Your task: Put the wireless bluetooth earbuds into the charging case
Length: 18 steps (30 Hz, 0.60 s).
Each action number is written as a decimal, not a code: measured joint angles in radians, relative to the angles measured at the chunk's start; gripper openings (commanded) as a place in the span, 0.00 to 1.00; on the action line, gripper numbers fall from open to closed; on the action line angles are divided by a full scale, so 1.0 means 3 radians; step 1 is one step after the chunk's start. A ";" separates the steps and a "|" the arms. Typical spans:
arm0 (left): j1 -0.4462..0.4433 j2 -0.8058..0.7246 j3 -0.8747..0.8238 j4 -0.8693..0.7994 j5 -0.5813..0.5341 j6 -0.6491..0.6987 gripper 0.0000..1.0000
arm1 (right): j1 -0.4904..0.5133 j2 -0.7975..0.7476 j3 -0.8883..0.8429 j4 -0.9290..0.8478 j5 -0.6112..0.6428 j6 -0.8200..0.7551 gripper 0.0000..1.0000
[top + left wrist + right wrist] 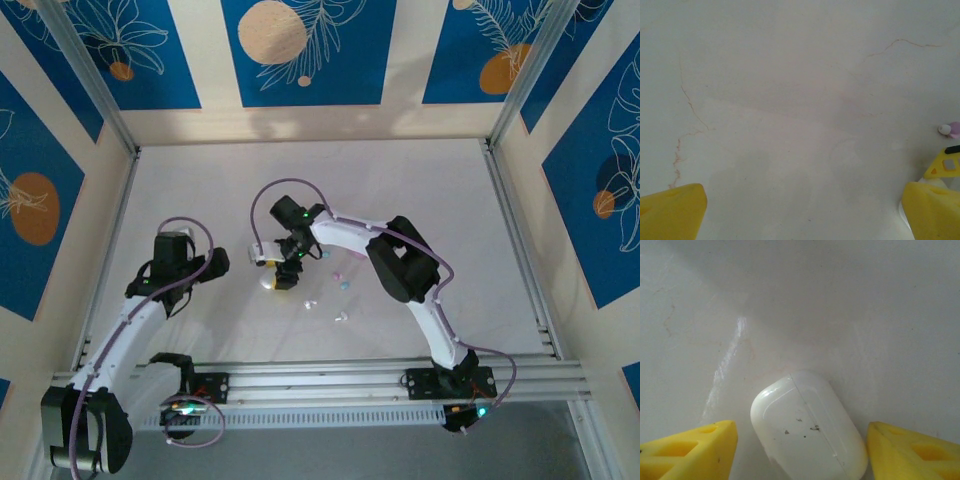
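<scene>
A white pebble-shaped charging case (807,427), lid shut, lies on the table between my right gripper's yellow fingers (695,450). There is a gap only on the left side of it. My right gripper (801,434) is open around the case and low over it; from above it (287,271) covers most of the case (268,283). Several tiny earbuds lie just right of it: a pink one (337,275), a light blue one (345,285) and pale ones (310,303) (340,318). My left gripper (804,196) is open over bare table, to the left of the case (217,262).
In the left wrist view a small pink and white earbud (951,129) sits at the right edge, with a yellow finger of the other gripper (945,164) below it. Side walls (110,230) and a back wall enclose the white table (400,180). A rail (330,375) runs along the near edge.
</scene>
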 measured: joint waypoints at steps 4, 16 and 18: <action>0.0000 0.0000 0.0000 0.0000 0.0000 0.0000 1.00 | 0.0003 -0.0017 -0.0167 0.0094 0.0009 0.0006 0.68; 0.0000 0.0000 0.0000 0.0000 0.0001 0.0000 1.00 | 0.0066 -0.0284 -0.0623 0.0451 0.0214 0.0137 0.62; 0.0000 0.0000 0.0000 0.0000 0.0001 0.0000 1.00 | 0.0094 -0.0284 -0.0633 0.0518 0.0277 0.0205 0.61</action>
